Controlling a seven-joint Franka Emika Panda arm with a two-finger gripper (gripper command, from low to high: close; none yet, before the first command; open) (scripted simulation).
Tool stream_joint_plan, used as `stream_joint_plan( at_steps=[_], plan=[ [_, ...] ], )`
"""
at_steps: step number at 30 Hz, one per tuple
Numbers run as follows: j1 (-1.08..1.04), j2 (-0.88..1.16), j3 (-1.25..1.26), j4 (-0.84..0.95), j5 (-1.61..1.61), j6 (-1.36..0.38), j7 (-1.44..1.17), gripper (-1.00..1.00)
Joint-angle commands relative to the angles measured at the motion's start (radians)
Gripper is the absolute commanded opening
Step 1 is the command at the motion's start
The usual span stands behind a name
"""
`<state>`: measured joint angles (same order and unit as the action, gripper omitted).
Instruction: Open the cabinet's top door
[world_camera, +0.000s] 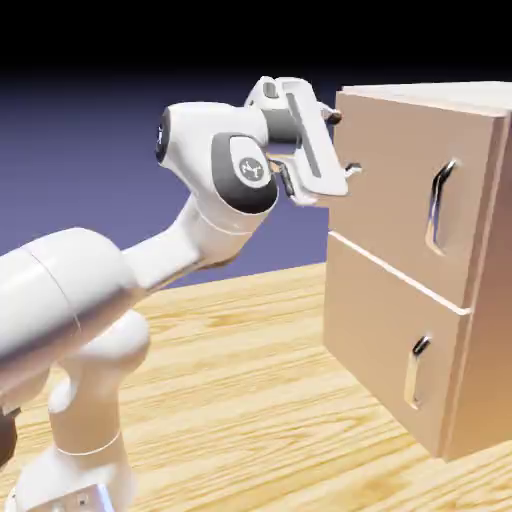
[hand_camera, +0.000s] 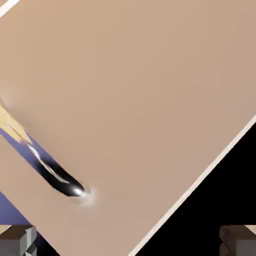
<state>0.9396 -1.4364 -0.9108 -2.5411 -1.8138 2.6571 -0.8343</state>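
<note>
Trouble looked likely, since the gripper (world_camera: 340, 150), its fingers wide apart and holding nothing, hung by the left edge of the top door (world_camera: 400, 190), well left of the handle (world_camera: 441, 203), and could bump the cabinet (world_camera: 480, 300).

I see the top door (hand_camera: 145, 95) filling most of my frame as a flat tan panel, tilted diagonally. Its silver handle (hand_camera: 60, 177) lies just above my left fingertip (hand_camera: 20, 240). My right fingertip (hand_camera: 240, 241) sits wide apart against black, off the panel's pale edge.
</note>
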Motion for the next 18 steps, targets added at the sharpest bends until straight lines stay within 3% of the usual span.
stream_joint_plan(
  at_steps=[1,15,18],
  plan=[
    [0.022,-0.021,-0.022,0.006,-0.044,-0.009,-0.038,0.00],
    [0.334,-0.312,-0.328,0.097,-0.652,-0.137,-0.567,0.00],
    [0.378,-0.314,-0.336,0.135,-0.677,-0.140,-0.576,0.00]
  ],
)
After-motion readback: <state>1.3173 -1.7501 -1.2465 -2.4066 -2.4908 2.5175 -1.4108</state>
